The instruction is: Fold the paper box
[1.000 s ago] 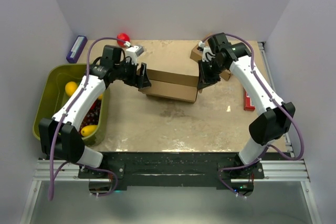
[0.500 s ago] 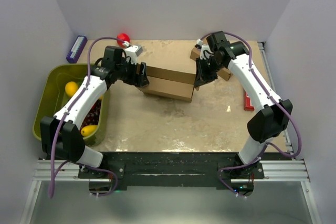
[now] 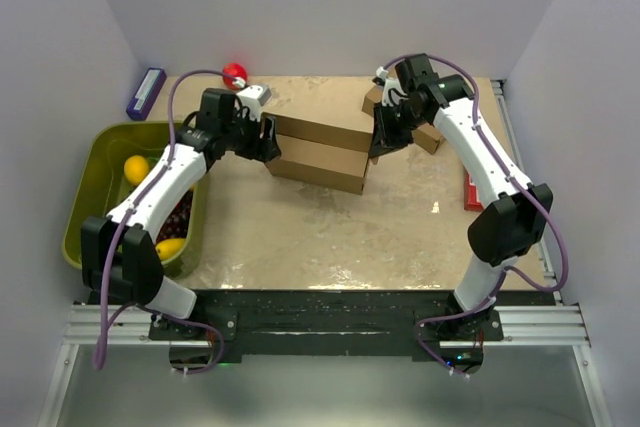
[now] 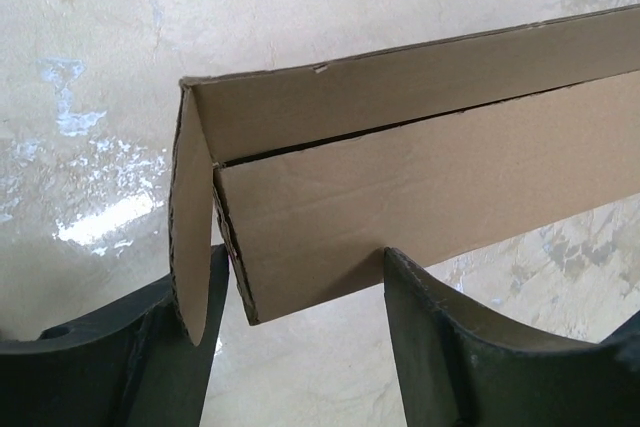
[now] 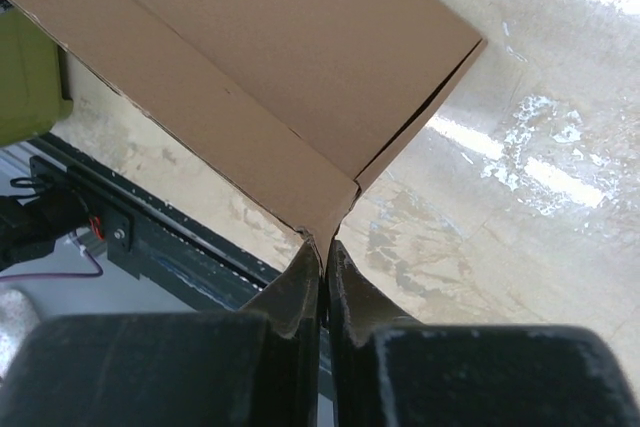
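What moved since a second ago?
Both hands carried the paper box a little toward the far edge of the table: the right hand pinching its corner, the left hand straddling its end. The green bin and red ball stayed put.

The overhead camera is looking steeply down from above the near edge, taking in the whole table from some way off, with the paper box lying toward the far side. The left wrist camera is peering past the left gripper at the box's left end, very close, with the tabletop behind it. The right wrist camera is hugging the right gripper at the box's right corner, facing back toward the near rail. All three are sharing the box.
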`<act>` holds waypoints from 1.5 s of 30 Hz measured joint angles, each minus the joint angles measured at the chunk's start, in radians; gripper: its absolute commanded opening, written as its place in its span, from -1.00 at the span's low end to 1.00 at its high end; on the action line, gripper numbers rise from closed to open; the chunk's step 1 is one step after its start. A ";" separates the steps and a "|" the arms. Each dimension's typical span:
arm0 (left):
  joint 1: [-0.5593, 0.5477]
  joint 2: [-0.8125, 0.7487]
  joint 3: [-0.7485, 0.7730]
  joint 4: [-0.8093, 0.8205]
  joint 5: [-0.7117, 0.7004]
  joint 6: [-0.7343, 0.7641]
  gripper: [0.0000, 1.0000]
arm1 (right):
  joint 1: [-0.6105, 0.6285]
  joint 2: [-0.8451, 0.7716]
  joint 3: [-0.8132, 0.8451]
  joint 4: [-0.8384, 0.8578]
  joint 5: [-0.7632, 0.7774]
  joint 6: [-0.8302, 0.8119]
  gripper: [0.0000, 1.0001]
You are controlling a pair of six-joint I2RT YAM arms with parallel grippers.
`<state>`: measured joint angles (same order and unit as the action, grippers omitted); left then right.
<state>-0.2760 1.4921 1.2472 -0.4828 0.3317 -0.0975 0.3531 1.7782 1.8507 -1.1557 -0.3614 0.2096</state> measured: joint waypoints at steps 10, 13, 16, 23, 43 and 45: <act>0.001 0.047 0.000 0.100 0.025 -0.025 -0.02 | -0.001 0.002 -0.001 0.035 0.038 0.036 -0.05; 0.001 0.067 0.000 0.117 0.039 -0.027 -0.02 | -0.001 0.001 -0.008 0.057 0.079 0.044 0.04; 0.001 0.096 0.000 0.122 0.047 -0.027 -0.03 | -0.001 -0.001 -0.020 0.082 0.126 0.056 0.12; 0.001 0.122 0.000 0.124 0.056 -0.040 -0.03 | -0.001 -0.023 -0.051 0.111 0.210 0.061 0.03; 0.002 0.126 0.000 0.188 0.076 -0.037 -0.62 | -0.007 -0.047 -0.124 0.249 0.265 0.040 -0.82; 0.005 0.126 0.000 0.188 0.077 -0.038 -0.72 | -0.010 -0.047 -0.122 0.246 0.262 0.034 -0.92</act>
<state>-0.2707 1.6184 1.2472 -0.2951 0.4084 -0.1352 0.3435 1.7317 1.7287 -0.9092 -0.0994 0.2440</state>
